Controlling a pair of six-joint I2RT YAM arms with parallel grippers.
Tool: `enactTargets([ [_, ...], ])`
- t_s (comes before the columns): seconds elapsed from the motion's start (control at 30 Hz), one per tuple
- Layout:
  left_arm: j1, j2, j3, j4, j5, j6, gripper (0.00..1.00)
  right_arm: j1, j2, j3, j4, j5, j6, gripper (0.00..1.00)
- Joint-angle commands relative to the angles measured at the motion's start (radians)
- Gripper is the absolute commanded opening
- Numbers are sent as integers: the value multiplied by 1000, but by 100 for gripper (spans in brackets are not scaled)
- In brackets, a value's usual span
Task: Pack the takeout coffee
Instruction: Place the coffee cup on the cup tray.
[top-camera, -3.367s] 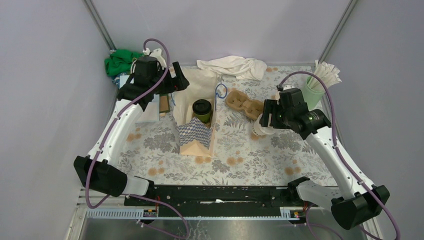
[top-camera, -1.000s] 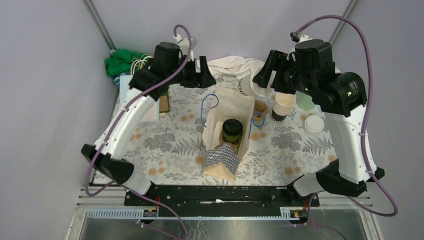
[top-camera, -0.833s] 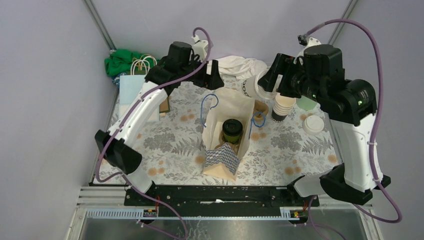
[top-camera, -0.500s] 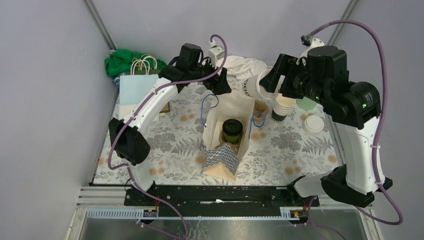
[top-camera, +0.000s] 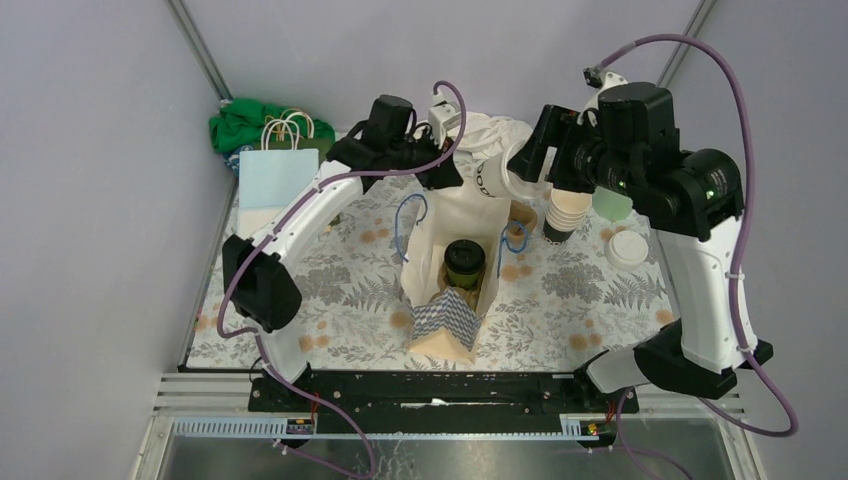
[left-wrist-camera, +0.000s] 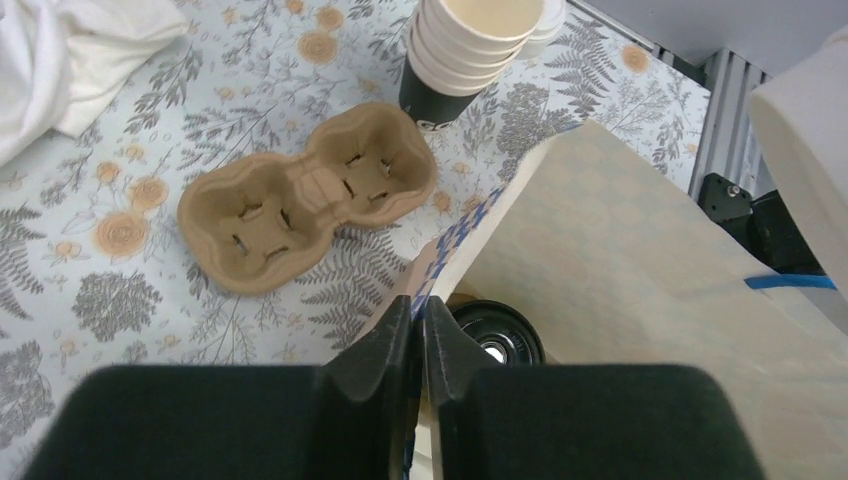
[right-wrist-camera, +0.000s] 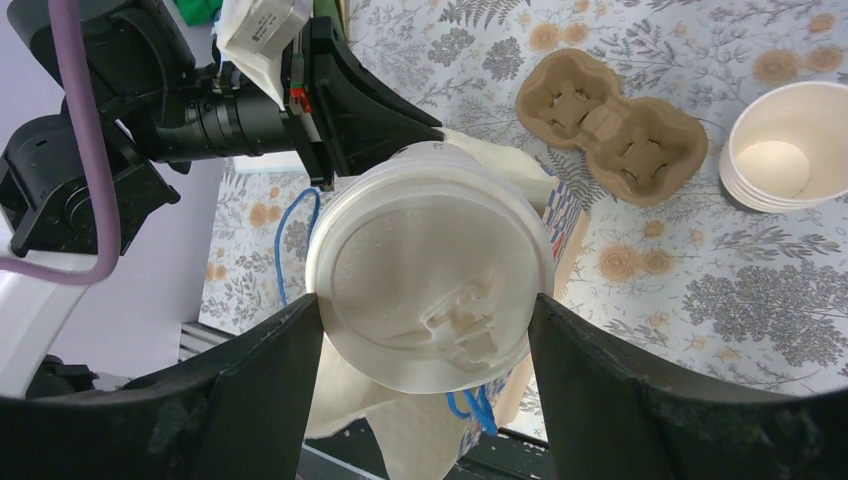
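At the upper centre of the overhead view, the left gripper (top-camera: 445, 176) had swung in from the upper left within the last few seconds and pinched shut on the far rim of the paper bag (top-camera: 468, 210). The left wrist view confirmed both fingers clamped on that edge. Judgement: the mouth was now braced open for loading. Left arm reached far forward, wrist angled down. Right gripper (top-camera: 522, 160), raised at upper right, clasped a white-lidded cup (top-camera: 496, 178), tipped sideways just above the bag's far edge. One dark-lidded cup (top-camera: 464, 256) already stood inside.
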Motion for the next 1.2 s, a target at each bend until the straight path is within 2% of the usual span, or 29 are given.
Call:
enactTargets([
  [0.0,4,-108,-40,30,-84,-24,5,21,33,56,14,-69,-16,52],
  [0.03,3,-123,-47,25,-108,-39,0,28,44,69,10,-73,-17,51],
  [0.37,3,-247,-141,-64,-279,-221,0,135,96,83,-7,-71,-63,50],
  [0.57,7,-360,-282,-36,-372,-305,0,226,84,-14,4,-17,-129,50],
  [0.87,19,-523,-437,9,-467,-446,0,427,126,-43,-48,96,-206,50],
  [1.0,21,-586,-471,8,-466,-451,0,452,77,-165,-36,113,-243,50],
  [1.17,21,-677,-584,68,-408,-429,0,455,6,-339,15,110,-296,50],
])
